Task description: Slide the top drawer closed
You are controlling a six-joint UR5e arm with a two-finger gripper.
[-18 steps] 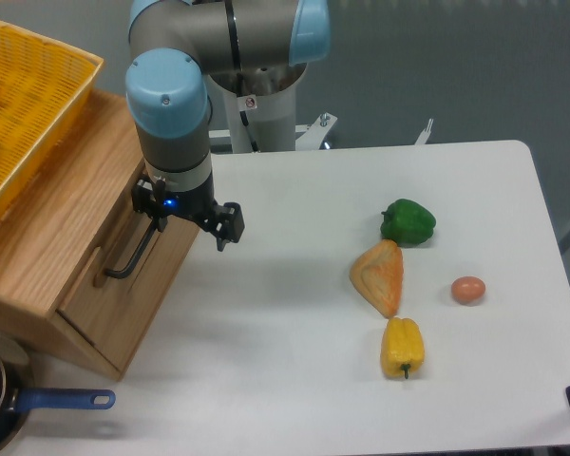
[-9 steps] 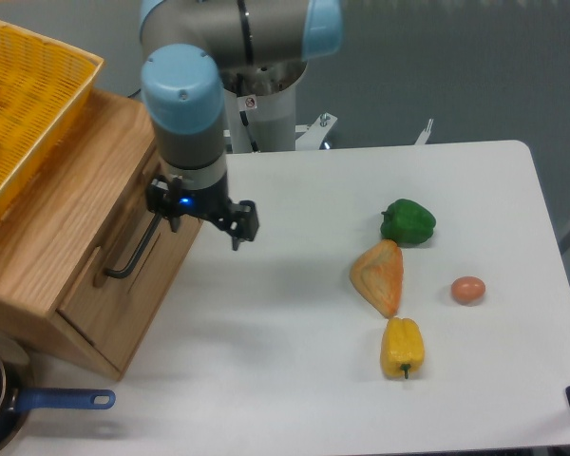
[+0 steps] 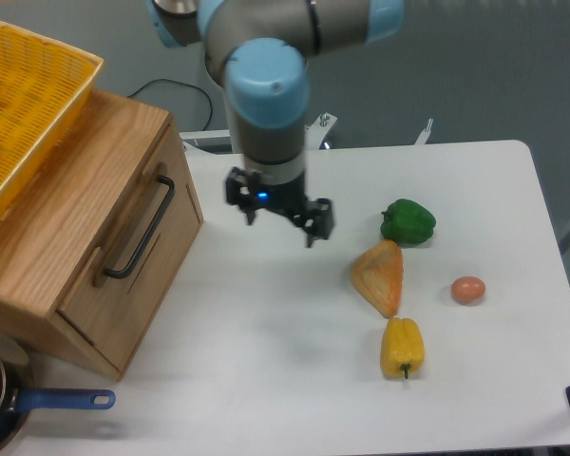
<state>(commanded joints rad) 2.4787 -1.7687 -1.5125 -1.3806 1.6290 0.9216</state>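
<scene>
The top drawer (image 3: 157, 252) is the light oak front on the wooden box at the left, with a thin black bar handle (image 3: 139, 228) running down it at a slant. Its front looks flush with the box's edge. My gripper (image 3: 281, 226) hangs over the white table to the right of the drawer, well apart from the handle. It points down and is open, with nothing between its fingers (image 3: 313, 234).
A yellow mesh basket (image 3: 47, 95) rests on top of the wooden box. On the table's right lie a green pepper (image 3: 408, 221), an orange pastry-like piece (image 3: 380, 276), an egg (image 3: 467, 290) and a yellow pepper (image 3: 402, 348). A blue-handled pan (image 3: 0, 404) sits at the lower left.
The gripper has pulled away from the drawer handle and moved right over the table. The handle, hidden in part before, now shows in full.
</scene>
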